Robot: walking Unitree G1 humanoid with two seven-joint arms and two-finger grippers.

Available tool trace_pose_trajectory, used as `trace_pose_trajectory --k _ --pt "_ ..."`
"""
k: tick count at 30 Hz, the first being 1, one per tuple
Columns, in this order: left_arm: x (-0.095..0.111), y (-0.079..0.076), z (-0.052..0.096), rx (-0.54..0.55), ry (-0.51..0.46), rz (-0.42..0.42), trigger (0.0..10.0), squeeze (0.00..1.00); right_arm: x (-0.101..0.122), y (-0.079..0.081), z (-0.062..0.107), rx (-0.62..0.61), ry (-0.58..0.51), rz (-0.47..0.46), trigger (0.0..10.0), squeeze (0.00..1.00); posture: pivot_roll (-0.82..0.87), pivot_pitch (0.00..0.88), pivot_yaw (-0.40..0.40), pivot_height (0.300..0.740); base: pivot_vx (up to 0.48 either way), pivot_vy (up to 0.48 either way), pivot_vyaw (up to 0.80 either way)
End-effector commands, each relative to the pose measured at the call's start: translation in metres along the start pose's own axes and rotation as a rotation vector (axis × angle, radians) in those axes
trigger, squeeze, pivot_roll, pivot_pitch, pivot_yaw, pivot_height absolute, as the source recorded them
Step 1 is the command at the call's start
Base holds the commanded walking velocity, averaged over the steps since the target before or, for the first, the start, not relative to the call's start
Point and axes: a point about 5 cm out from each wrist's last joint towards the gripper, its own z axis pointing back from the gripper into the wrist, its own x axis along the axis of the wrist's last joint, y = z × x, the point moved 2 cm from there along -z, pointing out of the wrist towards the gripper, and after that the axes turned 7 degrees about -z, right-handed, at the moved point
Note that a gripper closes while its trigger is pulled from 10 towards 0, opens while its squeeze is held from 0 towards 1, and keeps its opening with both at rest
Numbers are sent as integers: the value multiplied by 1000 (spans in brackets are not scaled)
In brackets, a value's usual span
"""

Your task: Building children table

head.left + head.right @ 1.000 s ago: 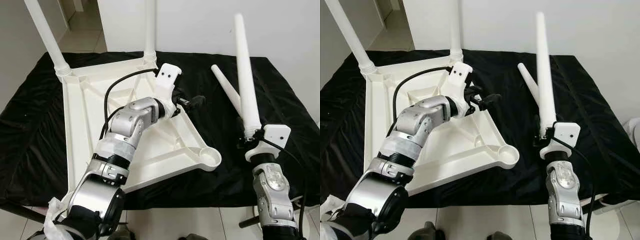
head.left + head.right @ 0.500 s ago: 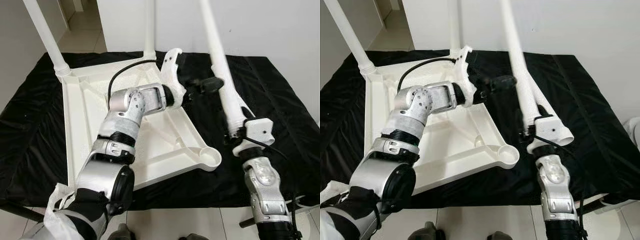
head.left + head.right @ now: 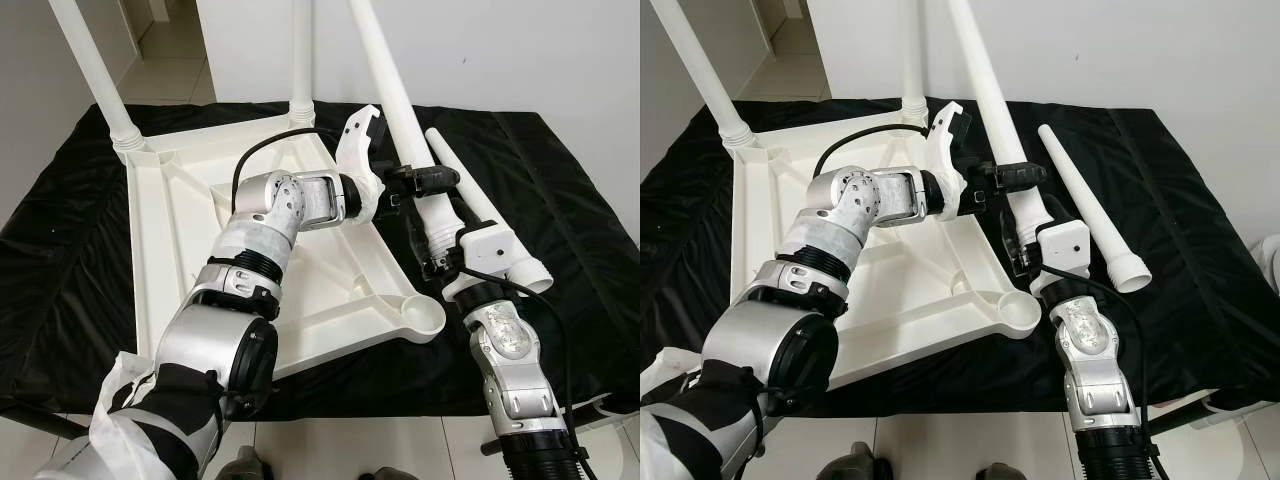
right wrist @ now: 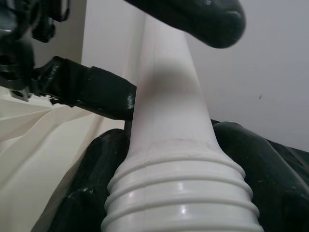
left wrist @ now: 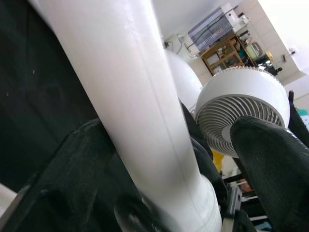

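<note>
**Third leg goes on the little table**

A black cloth [image 3: 80,270] covers the surface, and the white wall [image 3: 520,50] stands behind it. The white table top [image 3: 190,230] lies upside down on the cloth with two legs [image 3: 100,85] already standing in it. The right claw [image 3: 435,262] holds a third leg [image 3: 990,100] by its ribbed end, tilted up. The left claw [image 3: 1025,177] has its fingers wide around that leg. A spare leg [image 3: 1085,205] lies beside them. I think the ribbed end must next go down into the empty round socket [image 3: 422,317].
</note>
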Motion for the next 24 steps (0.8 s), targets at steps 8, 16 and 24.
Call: trace_pose_trajectory --k 8,16,24 --pt "27 14 6 95 -62 40 10000 0 2 25 18 85 -14 21 10000 0 -69 3 42 740 0 0 0" --pt "42 22 15 145 -99 28 10000 0 -3 33 28 100 7 34 10000 0 -67 2 49 740 0 0 0" --pt "56 32 26 212 -145 57 4863 0 -5 44 36 126 18 49 10000 0 -71 0 59 740 0 0 0"
